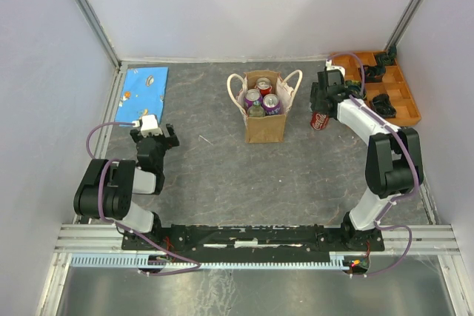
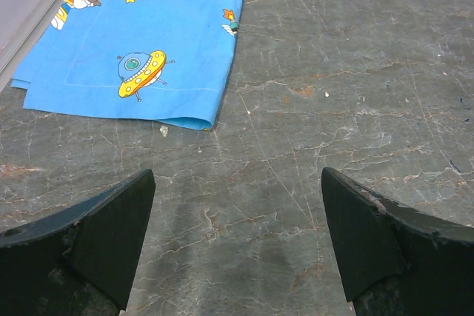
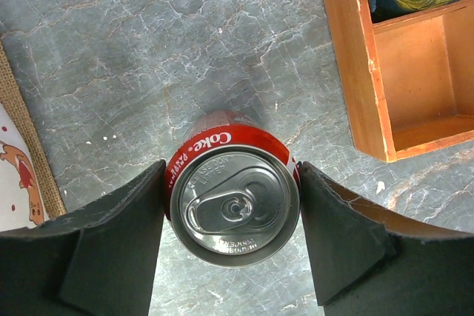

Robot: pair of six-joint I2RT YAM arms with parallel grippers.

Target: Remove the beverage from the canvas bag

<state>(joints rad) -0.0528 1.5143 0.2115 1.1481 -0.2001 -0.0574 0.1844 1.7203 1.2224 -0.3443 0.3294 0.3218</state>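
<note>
— While the right gripper (image 3: 231, 179) is clasping the cola can (image 3: 235, 216) on both sides, just right of the bag (image 1: 265, 127), what is worrying you?

— Whether the can is resting on the table (image 1: 215, 175) or hanging above it, I cannot tell; if the fingers are opening while it is hanging, it is dropping and probably rolling; the wooden tray (image 3: 352, 57) is sitting farther right of the bag, near enough for a rolling can to be knocking into it.

— And the bag itself?

— Three other cans are standing inside it; an arm swinging over it could be snagging a white handle (image 1: 295, 81) and tipping everything.

— Is the left gripper (image 2: 237, 175) helping?

— It is hovering wide open and empty, well left of the bag, near the blue cloth (image 2: 141, 27); it is steadying nothing.
</note>
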